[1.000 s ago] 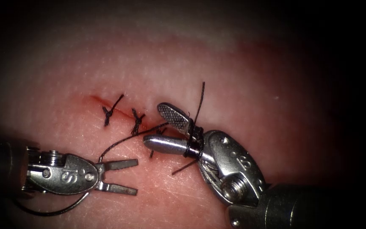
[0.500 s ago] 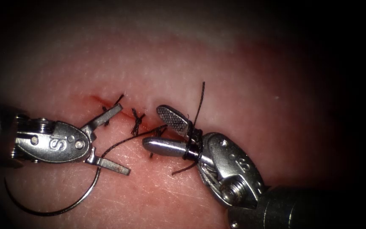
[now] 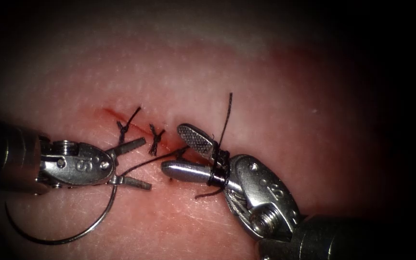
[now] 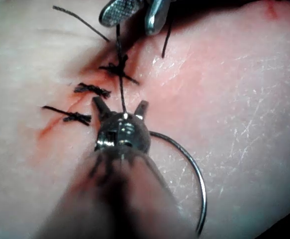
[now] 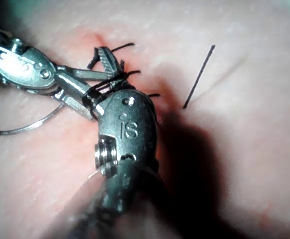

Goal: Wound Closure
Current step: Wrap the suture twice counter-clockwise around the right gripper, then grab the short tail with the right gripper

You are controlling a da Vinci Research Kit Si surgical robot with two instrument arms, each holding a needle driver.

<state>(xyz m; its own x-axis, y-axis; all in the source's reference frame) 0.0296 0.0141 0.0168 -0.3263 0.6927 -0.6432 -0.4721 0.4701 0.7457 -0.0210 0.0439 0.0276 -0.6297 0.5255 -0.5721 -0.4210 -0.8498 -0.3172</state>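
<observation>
The cut (image 3: 114, 115) runs across the tissue (image 3: 266, 96) with two knotted stitches (image 3: 156, 138) on it. My left tool (image 3: 148, 162) lies left of the cut, jaws open, holding nothing. A thread (image 3: 150, 161) passes between its jaws to a third stitch (image 3: 181, 151); the left wrist view shows this thread (image 4: 121, 84) between the jaws too. The curved needle (image 3: 73, 236) lies free on the tissue below the left tool, not in the tissue. My right tool (image 3: 171, 147) is open, with thread wound around the base of its jaws (image 3: 219, 168).
A free thread end (image 3: 228, 110) stands up from the wound loops, and a short tail (image 3: 203, 195) hangs below them. Red fluid stains the tissue along the cut. The needle (image 4: 197, 174) curves beside the left tool's shaft.
The left tool rose from the lower left toward the cut, opened wide over the first stitch, then narrowed its jaws around the thread. The needle's curve came into view. The right tool barely moved.
</observation>
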